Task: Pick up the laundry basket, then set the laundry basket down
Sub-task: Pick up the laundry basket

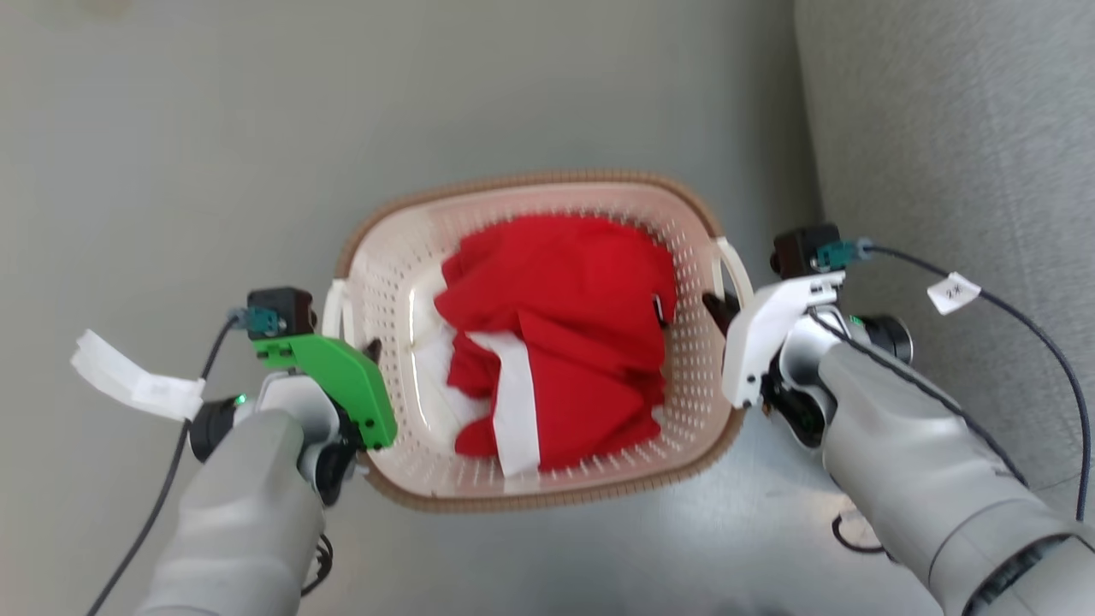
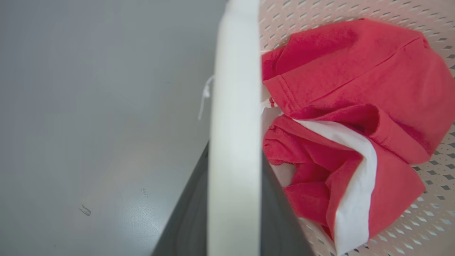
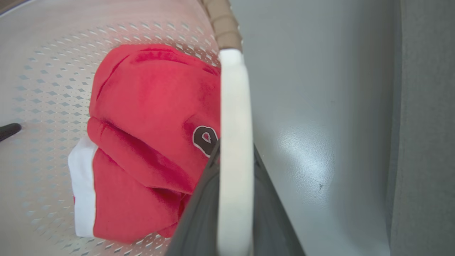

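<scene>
Nearest us, our left gripper (image 1: 369,349) is clamped on the left handle (image 1: 334,308) of the laundry basket (image 1: 530,500), a dark finger on each side, and our right gripper (image 1: 717,310) grips the right handle (image 1: 734,265) likewise. The basket lies between our arms, the grey floor (image 1: 171,171) beneath it, holding red and white clothes (image 1: 556,325). A grey fabric surface (image 1: 958,128) stands at the far right.

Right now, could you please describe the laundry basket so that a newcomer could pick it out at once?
Over the grey floor, left of the grey upholstery, the laundry basket is between the left gripper and right gripper, each shut on a white handle. It alone is cream-white and perforated, with a brown woven-look rim and a red garment inside.
</scene>
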{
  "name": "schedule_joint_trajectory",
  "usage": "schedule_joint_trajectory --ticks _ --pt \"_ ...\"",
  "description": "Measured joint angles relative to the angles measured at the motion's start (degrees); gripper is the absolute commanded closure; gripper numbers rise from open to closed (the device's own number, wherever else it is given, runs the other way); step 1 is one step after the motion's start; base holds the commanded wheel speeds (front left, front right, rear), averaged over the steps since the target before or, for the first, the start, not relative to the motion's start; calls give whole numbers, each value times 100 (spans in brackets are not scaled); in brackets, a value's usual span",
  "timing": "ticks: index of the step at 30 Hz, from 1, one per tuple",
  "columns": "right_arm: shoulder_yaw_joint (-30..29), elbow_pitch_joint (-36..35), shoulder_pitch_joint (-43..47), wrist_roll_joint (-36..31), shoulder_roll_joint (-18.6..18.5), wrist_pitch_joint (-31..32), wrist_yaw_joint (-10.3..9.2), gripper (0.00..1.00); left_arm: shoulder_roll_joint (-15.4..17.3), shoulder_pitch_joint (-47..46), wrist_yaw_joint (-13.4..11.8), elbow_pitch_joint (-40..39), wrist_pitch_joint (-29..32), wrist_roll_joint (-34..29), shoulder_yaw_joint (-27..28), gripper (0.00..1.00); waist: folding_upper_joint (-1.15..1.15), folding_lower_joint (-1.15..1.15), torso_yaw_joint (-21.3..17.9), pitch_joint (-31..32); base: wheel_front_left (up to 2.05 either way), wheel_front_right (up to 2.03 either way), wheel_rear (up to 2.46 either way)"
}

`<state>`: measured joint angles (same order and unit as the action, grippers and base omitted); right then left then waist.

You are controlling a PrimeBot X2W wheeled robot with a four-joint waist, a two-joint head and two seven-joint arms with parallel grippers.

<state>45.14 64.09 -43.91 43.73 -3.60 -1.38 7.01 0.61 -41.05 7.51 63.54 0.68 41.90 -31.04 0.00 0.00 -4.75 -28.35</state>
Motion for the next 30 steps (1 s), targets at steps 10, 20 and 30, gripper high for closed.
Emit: schedule_joint_trajectory --ticks 10,20,30 --pt "208 83 423 275 -2 379 -4 100 21 556 -42 -123 333 442 -267 100 0 0 -13 822 0 0 0" --pt "482 156 976 536 3 959 -4 100 30 1223 -48 -126 647 811 -567 100 0 0 -41 1726 0 0 0" --pt "648 126 1206 711 -25 1307 -4 100 34 1534 -54 -125 864 1081 -694 100 0 0 -44 2404 0 0 0"
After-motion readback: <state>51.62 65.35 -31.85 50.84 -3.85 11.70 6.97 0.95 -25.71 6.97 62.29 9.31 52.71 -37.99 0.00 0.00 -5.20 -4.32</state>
